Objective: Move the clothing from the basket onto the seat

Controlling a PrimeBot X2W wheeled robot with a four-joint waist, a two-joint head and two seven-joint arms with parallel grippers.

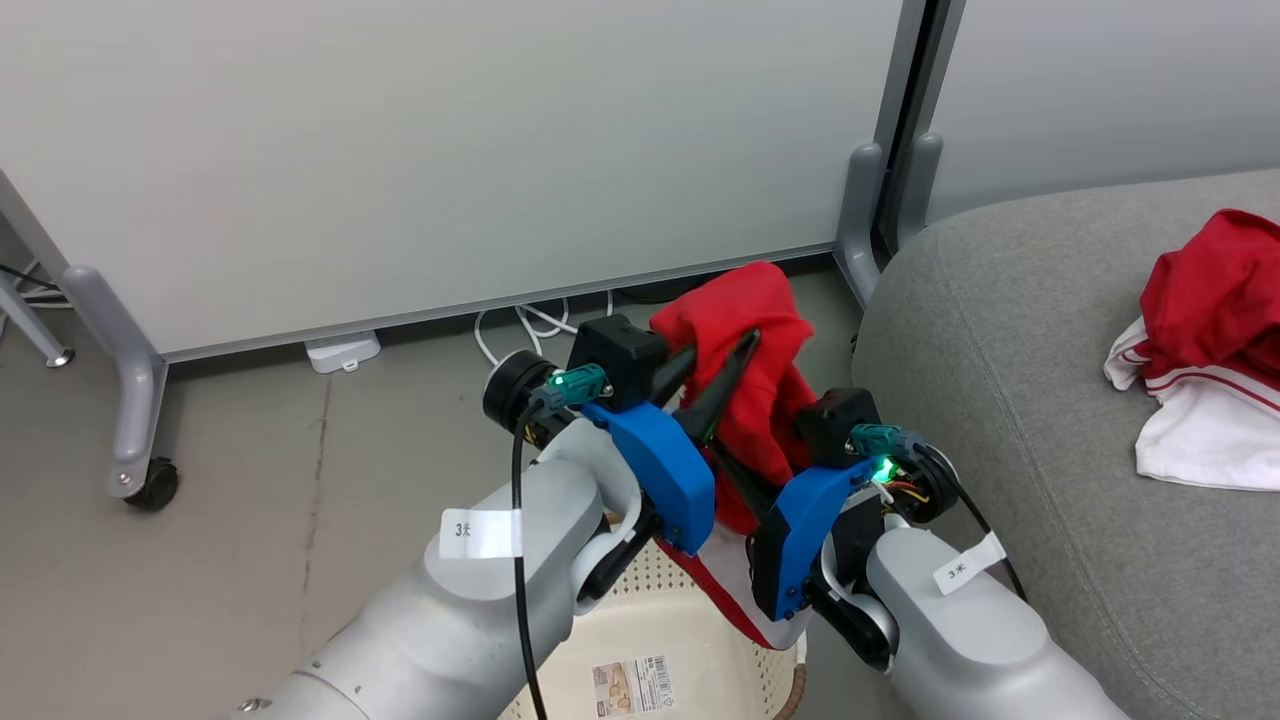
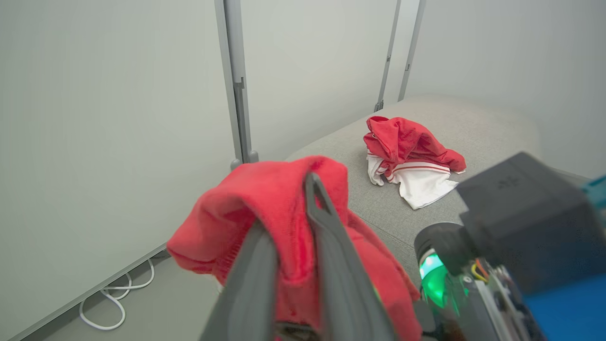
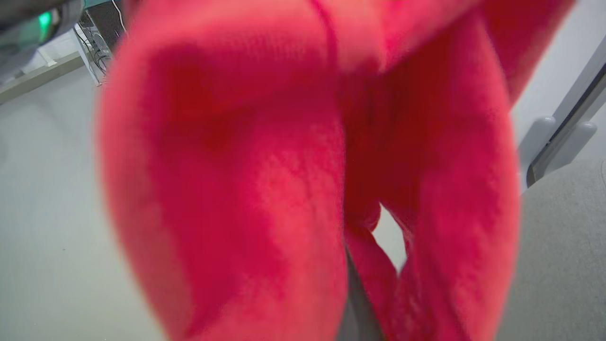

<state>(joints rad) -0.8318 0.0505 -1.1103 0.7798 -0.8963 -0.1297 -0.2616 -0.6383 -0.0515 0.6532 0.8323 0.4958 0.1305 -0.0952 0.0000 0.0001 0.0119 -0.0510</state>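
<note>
My left pincer (image 1: 725,345) is clamped on a fold of the red garment (image 1: 745,300). I hold it high so the hanging cloth lifts clear of the laundry basket (image 1: 660,590) below; its white-panelled tail hangs down to the basket. My right pincer (image 3: 352,308) is buried in the same cloth, probably steadying the bulk, and I cannot tell whether it is clamped or parted. The grey sofa (image 1: 980,350) stands just to my right, and a red-and-white garment (image 1: 1215,300) lies bunched on it.

Bright, even, diffuse light; faint shadows; close clothing (image 3: 265,189) blurred in wrist views.
</note>
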